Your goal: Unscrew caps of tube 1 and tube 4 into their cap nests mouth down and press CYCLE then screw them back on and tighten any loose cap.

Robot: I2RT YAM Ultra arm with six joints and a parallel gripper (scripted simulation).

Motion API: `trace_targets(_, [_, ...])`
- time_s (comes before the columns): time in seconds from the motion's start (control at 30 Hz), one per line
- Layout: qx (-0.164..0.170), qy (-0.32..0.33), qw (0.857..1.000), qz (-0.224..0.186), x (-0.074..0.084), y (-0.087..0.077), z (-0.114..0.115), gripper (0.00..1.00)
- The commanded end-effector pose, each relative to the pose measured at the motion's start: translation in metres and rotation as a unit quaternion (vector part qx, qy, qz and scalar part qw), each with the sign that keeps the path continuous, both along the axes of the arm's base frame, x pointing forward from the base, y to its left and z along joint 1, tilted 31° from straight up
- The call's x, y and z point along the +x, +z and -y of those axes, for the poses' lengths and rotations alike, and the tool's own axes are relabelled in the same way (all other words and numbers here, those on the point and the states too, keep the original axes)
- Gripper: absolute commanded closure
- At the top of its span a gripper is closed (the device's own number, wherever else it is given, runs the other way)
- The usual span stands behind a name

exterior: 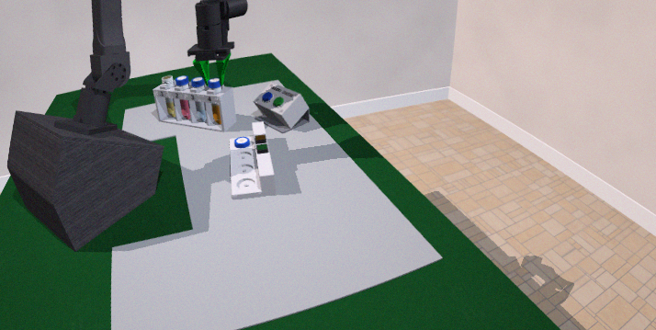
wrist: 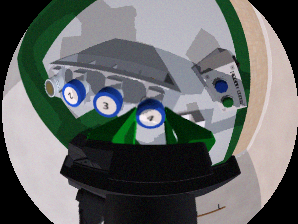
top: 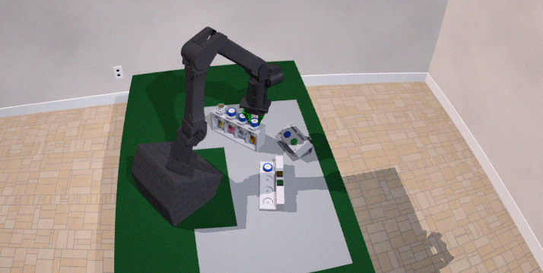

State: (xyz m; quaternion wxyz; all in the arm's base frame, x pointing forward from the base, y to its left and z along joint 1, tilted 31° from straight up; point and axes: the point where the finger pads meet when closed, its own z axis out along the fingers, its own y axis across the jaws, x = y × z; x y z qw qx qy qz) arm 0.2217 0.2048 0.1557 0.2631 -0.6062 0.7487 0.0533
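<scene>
Gripper (exterior: 211, 81) points straight down over the right end of the decapping station (exterior: 225, 108), green fingers (exterior: 200, 70) pinching the cap of tube 4 (exterior: 214, 83) from both sides. Cap sits between the fingertips, on top of its tube; can't tell if it's lifted off the thread. In the wrist view the cap's white dot reads "4" (wrist: 150, 119).

Next cap over in the wrist view reads "3" (wrist: 108, 104); the one past that (wrist: 73, 94) reads "2". Both are blue, on their tubes, apart from the fingers. Tube 1 (exterior: 167, 81) at the far left end has no blue cap, open top showing. Digits on the station front too blurred to read, bar a faint "4" at the right end.

Cap tray (exterior: 244, 181) lies well apart from the gripper, toward the camera in the exterior view. One blue cap (exterior: 242, 142) rests in its nest nearest the station; other nests show bare rings. Console (exterior: 265, 165) runs beside the tray w/ an amber lamp (exterior: 260, 139) and green lamp (exterior: 262, 148), both dark-looking.

Key desk (exterior: 294, 109) stands right of the station: blue key (exterior: 266, 96), green key (exterior: 277, 101), label text above them unreadable.
</scene>
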Motion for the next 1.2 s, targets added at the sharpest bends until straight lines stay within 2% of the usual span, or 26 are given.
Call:
trace_targets(0.0, [-0.040,0.108,0.992,0.057,0.0015,0.0035,-0.0003,1.00])
trace_targets(0.07, [-0.040,0.108,0.992,0.057,0.0015,0.0035,-0.0003,1.00])
trace_targets(0.1, [-0.048,0.129,0.988,0.067,0.0016,0.0035,-0.0002,1.00])
trace_targets(0.27, [-0.089,0.233,0.961,0.116,0.0015,0.0036,-0.0002,1.00])
trace_targets(0.4, [-0.121,0.314,0.929,0.153,0.0014,0.0037,-0.0002,1.00])
trace_targets(0.57, [-0.159,0.410,0.876,0.198,0.0014,0.0038,-0.0001,1.00])
trace_targets(0.63, [-0.159,0.410,0.876,0.198,0.0014,0.0038,-0.0001,1.00])
trace_targets(0.7, [-0.172,0.444,0.853,0.214,0.0014,0.0039,0.0000,1.00])
trace_targets(0.9, [-0.172,0.444,0.853,0.214,0.0014,0.0039,-0.0001,1.00])
trace_targets(0.93, [-0.172,0.444,0.853,0.214,0.0014,0.0039,-0.0001,0.51])
trace_targets(1.17, [-0.172,0.444,0.853,0.214,0.0013,0.0038,-0.0001,0.51])
